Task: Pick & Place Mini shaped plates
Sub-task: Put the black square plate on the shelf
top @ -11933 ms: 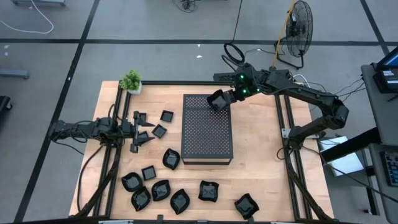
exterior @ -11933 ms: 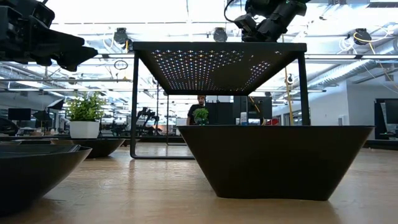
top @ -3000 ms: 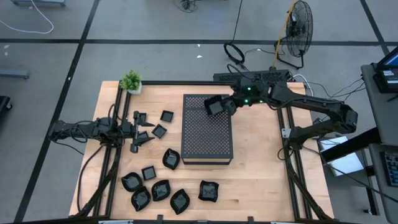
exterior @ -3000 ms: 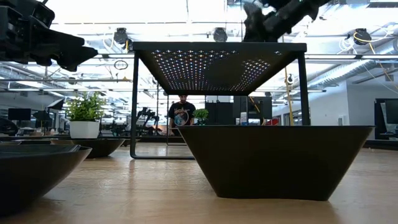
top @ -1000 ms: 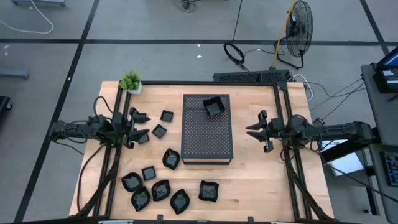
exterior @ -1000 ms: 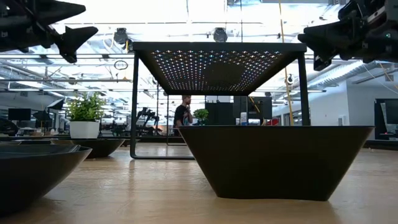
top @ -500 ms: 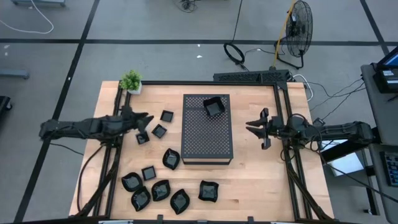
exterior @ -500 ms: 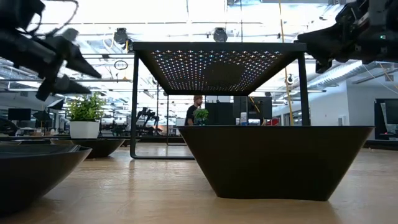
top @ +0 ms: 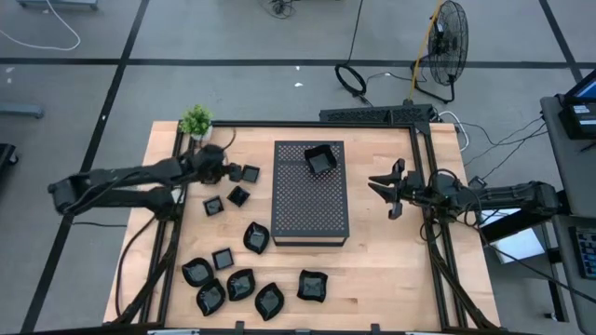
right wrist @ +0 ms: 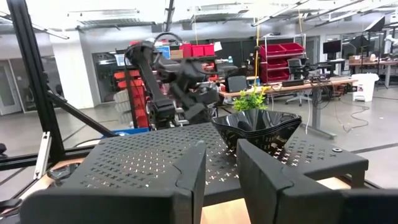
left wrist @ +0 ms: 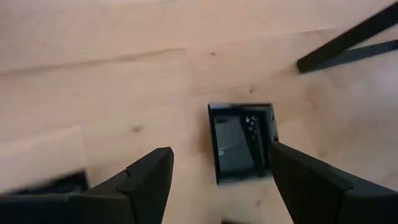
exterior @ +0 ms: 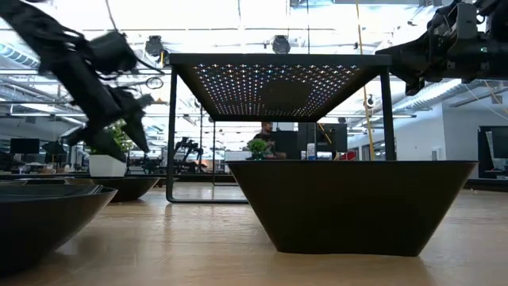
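While the left gripper (top: 226,170) hung wide open and empty over a small glossy black square dish (left wrist: 241,140) on the pale wooden table (top: 382,261), the right gripper (top: 384,188) waited beside the dark perforated metal box (top: 310,209), fingers narrowly parted, holding nothing. A stack of wavy-rimmed dishes (top: 319,159) sat on the box; the others lay scattered across the table's near left.

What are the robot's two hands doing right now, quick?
Left gripper: open, empty, above a small glossy black square plate.
Right gripper: fingers nearly together, holding nothing, waiting beside the dark perforated box.
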Tool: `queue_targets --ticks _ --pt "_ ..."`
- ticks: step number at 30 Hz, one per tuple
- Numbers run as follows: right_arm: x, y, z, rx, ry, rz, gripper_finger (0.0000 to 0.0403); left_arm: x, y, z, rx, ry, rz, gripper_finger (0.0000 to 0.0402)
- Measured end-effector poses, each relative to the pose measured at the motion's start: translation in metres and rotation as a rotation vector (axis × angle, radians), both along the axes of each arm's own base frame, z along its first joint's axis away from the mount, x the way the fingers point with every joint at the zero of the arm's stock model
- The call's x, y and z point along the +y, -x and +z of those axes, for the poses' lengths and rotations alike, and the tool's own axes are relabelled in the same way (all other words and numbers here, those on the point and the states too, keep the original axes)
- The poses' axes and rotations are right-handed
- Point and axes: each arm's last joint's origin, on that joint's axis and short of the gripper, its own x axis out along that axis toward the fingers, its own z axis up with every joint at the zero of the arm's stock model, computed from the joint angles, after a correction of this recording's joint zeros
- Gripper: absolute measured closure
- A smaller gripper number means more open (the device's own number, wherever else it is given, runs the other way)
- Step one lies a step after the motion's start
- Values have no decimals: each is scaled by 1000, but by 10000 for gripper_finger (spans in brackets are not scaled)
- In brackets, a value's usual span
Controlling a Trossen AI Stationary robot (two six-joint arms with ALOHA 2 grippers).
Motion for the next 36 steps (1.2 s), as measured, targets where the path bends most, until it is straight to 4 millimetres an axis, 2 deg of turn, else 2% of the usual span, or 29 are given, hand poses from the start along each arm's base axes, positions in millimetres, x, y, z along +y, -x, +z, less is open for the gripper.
queue_targets --ticks 4,8,14,21,25,36 --pt "0 -1 -2 20 3 0 326 21 -19 0 62 16 -31 133" --pt "0 -2 -4 39 3 -1 326 31 -34 -11 136 68 -70 133" --pt "0 -3 -6 60 21 -3 326 35 -43 -30 209 139 -74 133" --pt "0 -3 -6 63 22 -3 326 33 -43 -32 237 140 -70 144" --pt "0 -3 -6 64 21 -3 326 32 -41 -31 237 143 -63 188" --pt "0 -3 -6 64 20 -2 326 32 -40 -32 253 151 -43 361"
